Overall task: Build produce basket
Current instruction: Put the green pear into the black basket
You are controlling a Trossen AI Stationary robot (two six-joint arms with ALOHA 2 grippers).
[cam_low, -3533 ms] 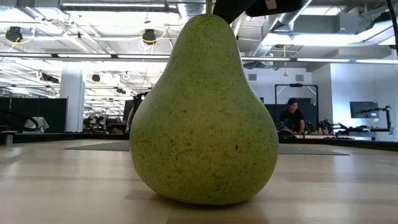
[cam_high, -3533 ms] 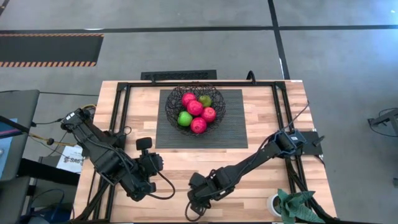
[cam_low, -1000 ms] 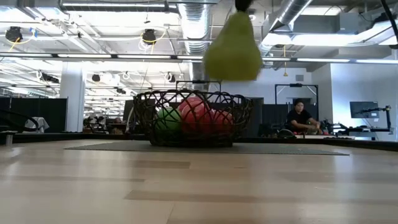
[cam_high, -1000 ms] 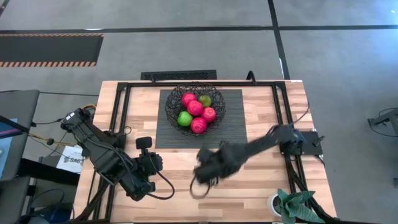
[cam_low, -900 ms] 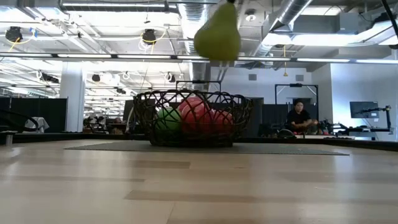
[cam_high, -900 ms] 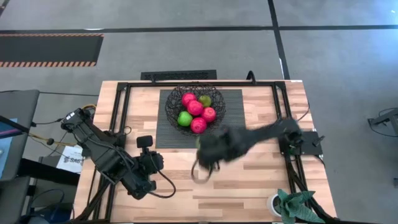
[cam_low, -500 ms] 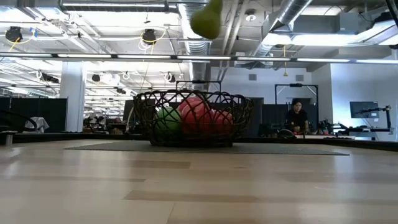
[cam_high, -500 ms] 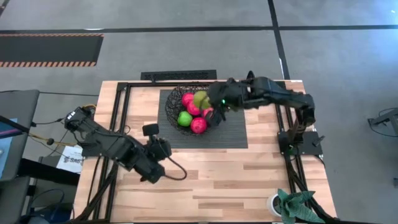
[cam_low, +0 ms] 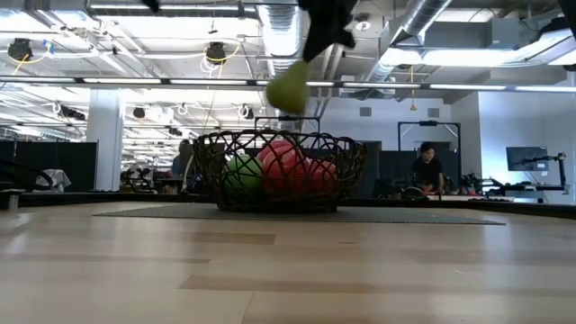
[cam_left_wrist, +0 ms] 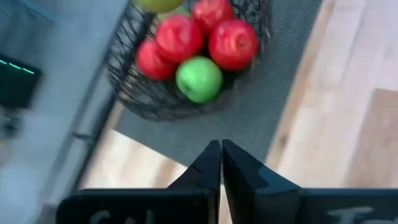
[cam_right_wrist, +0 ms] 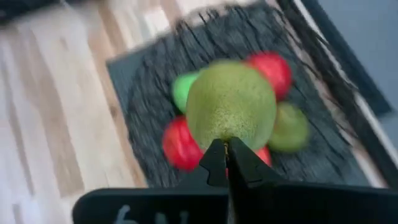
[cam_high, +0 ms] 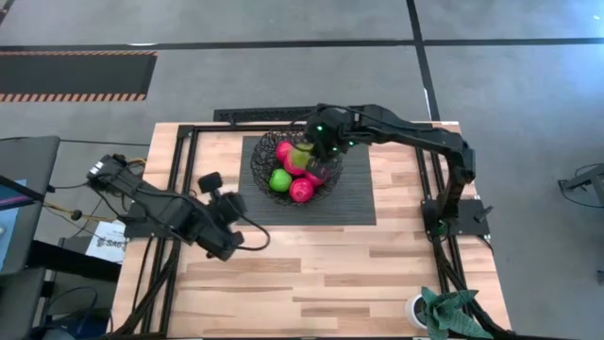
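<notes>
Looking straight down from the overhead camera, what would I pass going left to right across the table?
Left gripper → green apple in the wire basket → right gripper, holding a pear above the basket → bare part of the dark mat → right arm's base.

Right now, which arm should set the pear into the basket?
Right. The right gripper already holds the pear by its stem above the basket. The left gripper is shut and empty, off the mat.
</notes>
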